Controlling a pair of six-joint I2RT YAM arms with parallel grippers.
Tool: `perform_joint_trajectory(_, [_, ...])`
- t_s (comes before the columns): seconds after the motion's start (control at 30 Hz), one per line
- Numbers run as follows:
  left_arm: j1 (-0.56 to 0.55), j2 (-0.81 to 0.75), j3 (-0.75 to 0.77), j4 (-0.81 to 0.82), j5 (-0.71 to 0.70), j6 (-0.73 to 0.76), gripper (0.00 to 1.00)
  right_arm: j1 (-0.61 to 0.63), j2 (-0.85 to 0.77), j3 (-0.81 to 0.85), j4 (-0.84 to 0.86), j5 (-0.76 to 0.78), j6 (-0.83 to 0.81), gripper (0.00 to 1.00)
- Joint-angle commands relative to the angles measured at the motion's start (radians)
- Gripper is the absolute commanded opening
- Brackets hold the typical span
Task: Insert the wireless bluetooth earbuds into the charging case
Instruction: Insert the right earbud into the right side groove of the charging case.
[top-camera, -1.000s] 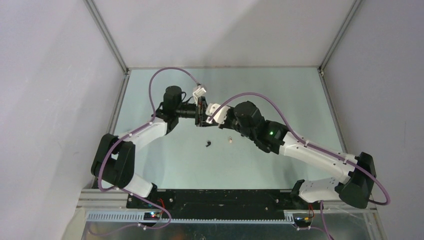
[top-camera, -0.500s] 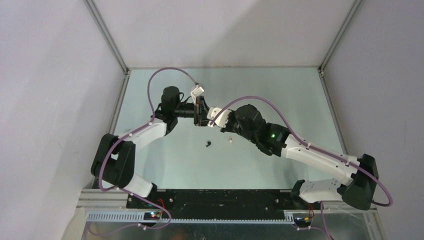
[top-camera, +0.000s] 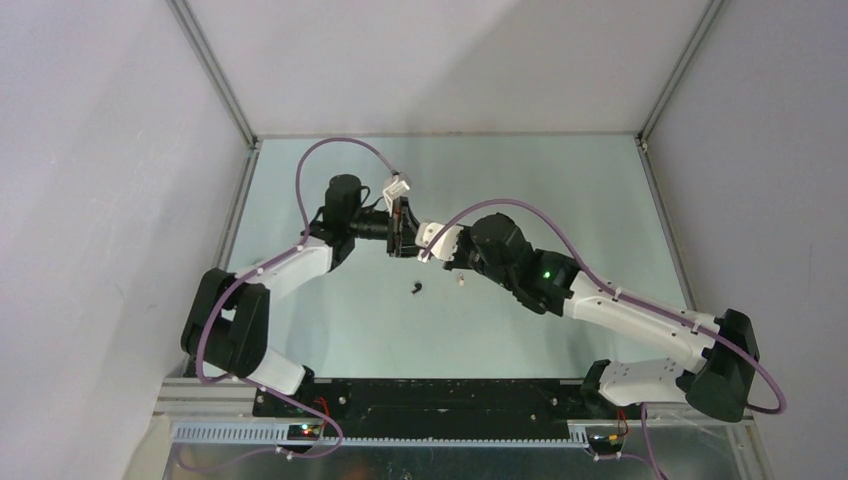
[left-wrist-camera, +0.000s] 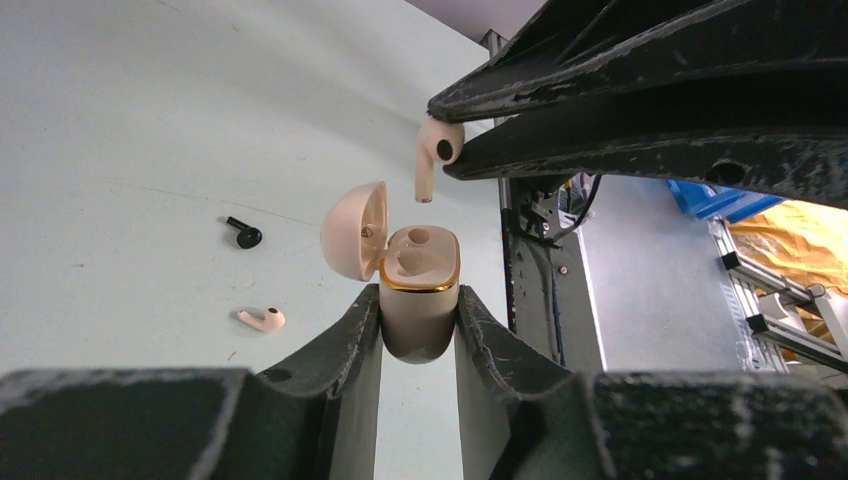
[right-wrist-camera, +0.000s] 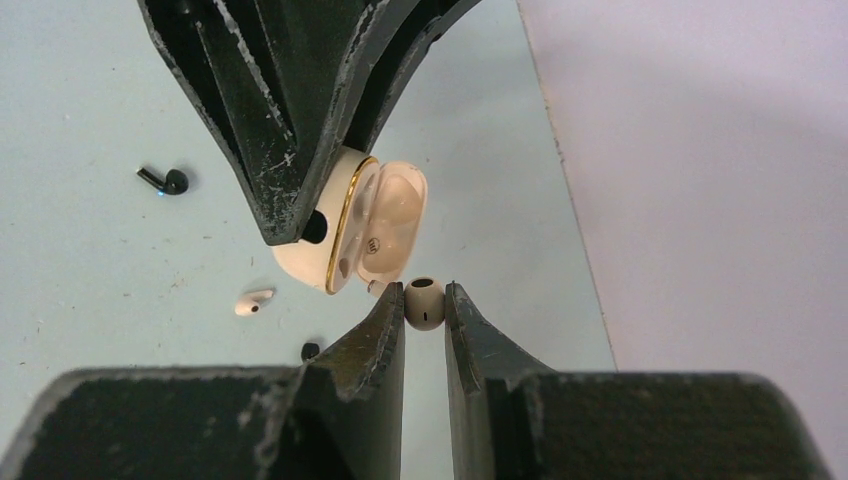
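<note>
Near case (left-wrist-camera: 418, 300) (lid (left-wrist-camera: 352, 230) open), right fingers (right-wrist-camera: 385, 330) pinching earbud (right-wrist-camera: 424, 302)

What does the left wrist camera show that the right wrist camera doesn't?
Only left wrist: two empty sockets inside the open charging case. Only right wrist: a second black earbud on the table near the right claw. Both: the left claw gripping the case, the held cream earbud poised beside it, a loose black earbud and a loose cream earbud.

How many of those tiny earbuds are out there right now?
4: one cream-white earbud pinched in the right gripper, a second cream-white earbud and two black earbuds lying on the pale green table.
</note>
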Motion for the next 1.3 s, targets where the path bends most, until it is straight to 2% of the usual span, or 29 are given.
perform_joint_trajectory(0.0, [0.001,-0.055,0.011,-0.004,0.036,0.046,0.0,0.01,0.01,-0.009,0.04,-0.014,-0.012,0.02])
perform_joint_trajectory(0.63, [-0.002,-0.05,0.023,-0.088,0.016,0.123,0.0,0.038,0.026,-0.01,0.062,0.001,-0.02,0.02])
perform_joint_trajectory(1.07, [-0.001,-0.056,0.023,-0.09,0.019,0.126,0.0,0.049,0.029,-0.019,0.011,-0.07,-0.014,0.02])
perform_joint_trajectory(1.27, [-0.001,-0.059,0.023,-0.089,0.025,0.127,0.0,0.051,0.044,-0.033,0.022,-0.05,-0.024,0.02])
